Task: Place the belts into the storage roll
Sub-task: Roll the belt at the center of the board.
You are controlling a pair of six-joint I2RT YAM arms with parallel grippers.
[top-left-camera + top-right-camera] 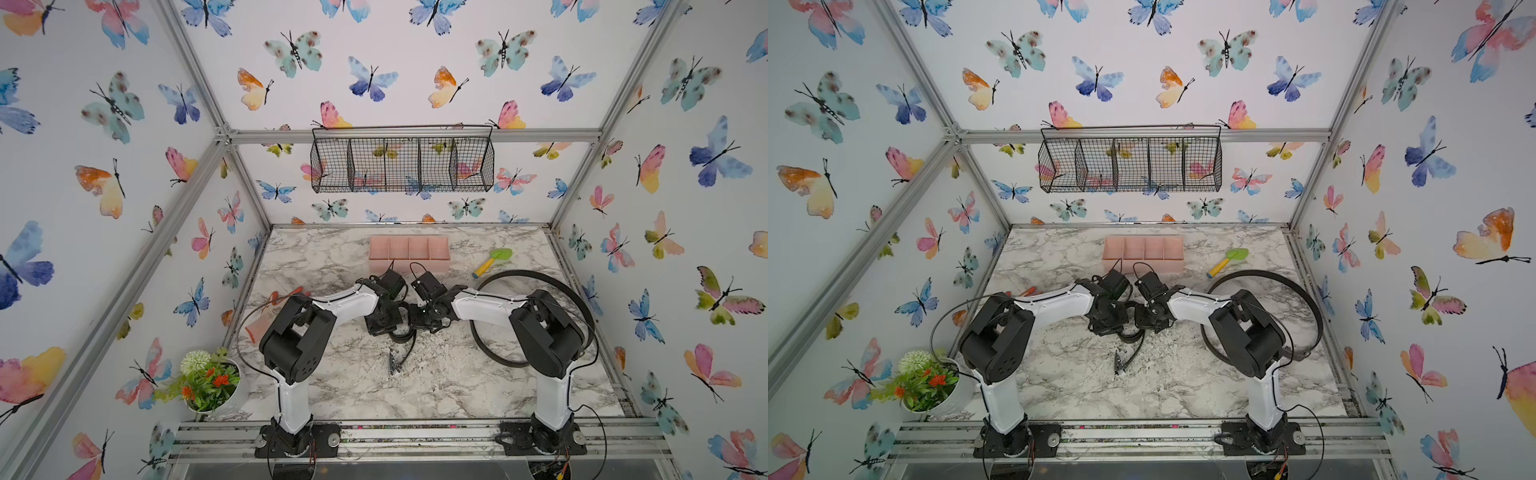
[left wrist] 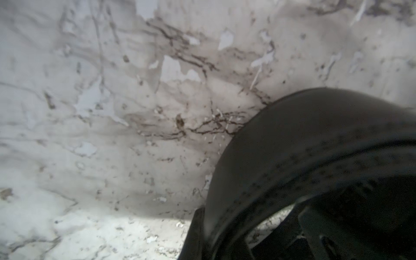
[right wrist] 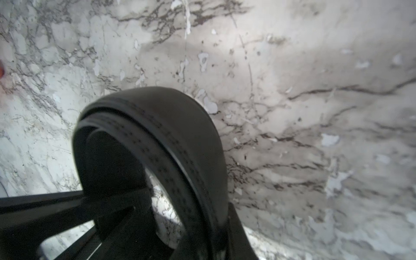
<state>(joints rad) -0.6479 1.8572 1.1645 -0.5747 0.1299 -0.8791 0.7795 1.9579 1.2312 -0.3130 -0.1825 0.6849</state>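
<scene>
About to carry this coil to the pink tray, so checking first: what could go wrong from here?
1. The rolled belt leaves its buckle end trailing on the table, so the coil may unwind when lifted.
2. The loose belt stands in a wide loop beneath the right arm; its elbow or cable could snag and drag it.
3. The storage roll has narrow compartments; a slack coil may catch on a divider.

The left arm (image 1: 345, 300) and right arm (image 1: 486, 300) wore glossy white shells between bulky black joint housings (image 1: 297, 332); thin black cables (image 1: 238, 334) looped alongside, and black base plates (image 1: 320, 430) carried silver bolts (image 1: 332, 440).
</scene>
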